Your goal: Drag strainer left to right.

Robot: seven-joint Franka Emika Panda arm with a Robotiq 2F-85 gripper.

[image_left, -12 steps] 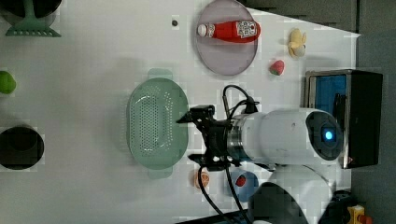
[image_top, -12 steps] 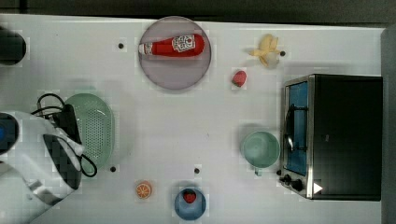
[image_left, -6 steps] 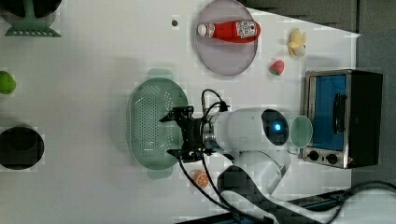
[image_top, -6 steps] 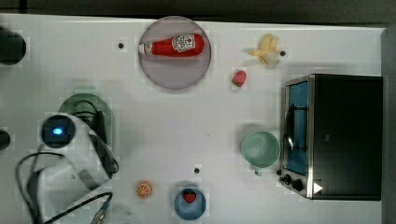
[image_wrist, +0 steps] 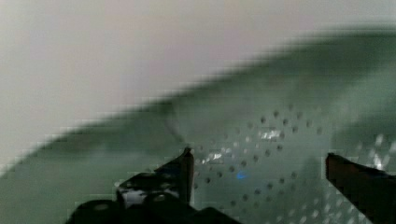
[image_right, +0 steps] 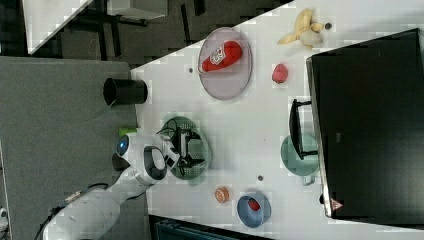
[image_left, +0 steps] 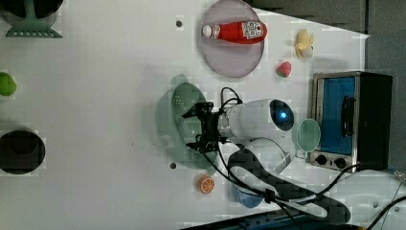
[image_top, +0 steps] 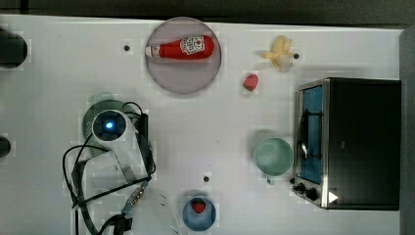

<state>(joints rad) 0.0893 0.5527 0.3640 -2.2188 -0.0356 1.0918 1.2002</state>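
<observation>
Since the earlier frames our arm has swung in over the strainer (image_left: 179, 117), which has itself begun to slide on the white table (image_top: 225, 122). We now see the gripper (image_left: 201, 127) down over the perforated bowl, its fingers spread wide with nothing between them; the wrist view shows the two dark fingertips (image_wrist: 184, 165) standing far apart above the dotted green floor of the bowl. In the top view the arm covers most of the strainer, leaving a sliver of green rim on the top view's left side of the table, well apart from the green cup (image_top: 272, 155) and the toaster oven (image_top: 352, 142) on the top view's right.

We judge this to be the dragging step: the tool is down in the strainer, and the drag has begun. Next we would need to keep pulling steadily toward the top view's right, stopping short of the cup and steering below the plate (image_top: 183, 78) with its ketchup bottle (image_top: 183, 47).
</observation>
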